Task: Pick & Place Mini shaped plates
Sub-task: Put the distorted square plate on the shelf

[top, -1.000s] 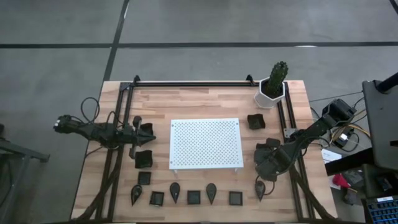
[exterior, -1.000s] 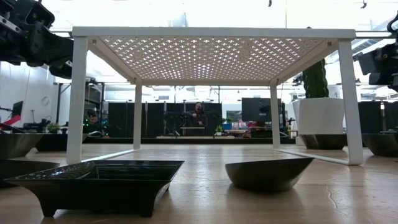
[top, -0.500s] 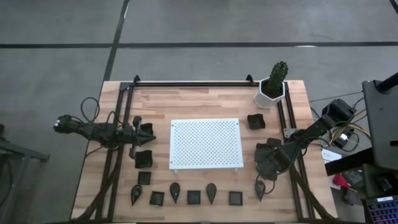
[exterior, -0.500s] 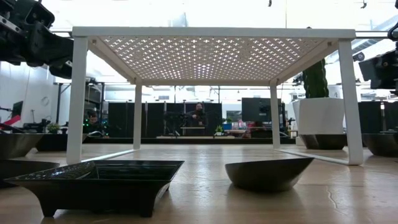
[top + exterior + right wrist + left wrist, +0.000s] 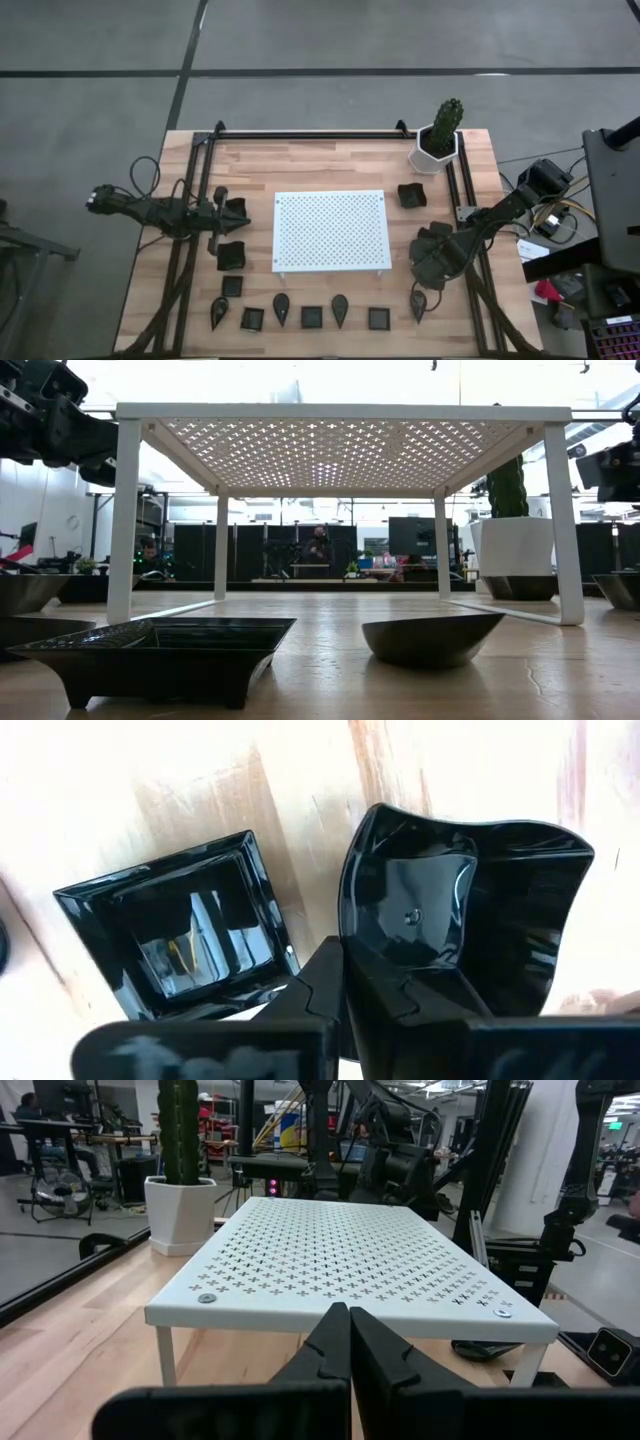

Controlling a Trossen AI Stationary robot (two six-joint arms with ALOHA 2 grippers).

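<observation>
The left gripper (image 5: 222, 215) rests closed and empty left of the white perforated board (image 5: 332, 231); mini shaped plates (image 5: 311, 317) line the table's (image 5: 330, 160) near edge. At right, the right gripper (image 5: 345, 982) pinches the rim of a curved black dish (image 5: 465, 910), beside a square dish (image 5: 180, 935).

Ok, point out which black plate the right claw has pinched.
The wavy-rimmed plate, gripped by its rim in the right claw; the square plate beside it lies free.
</observation>
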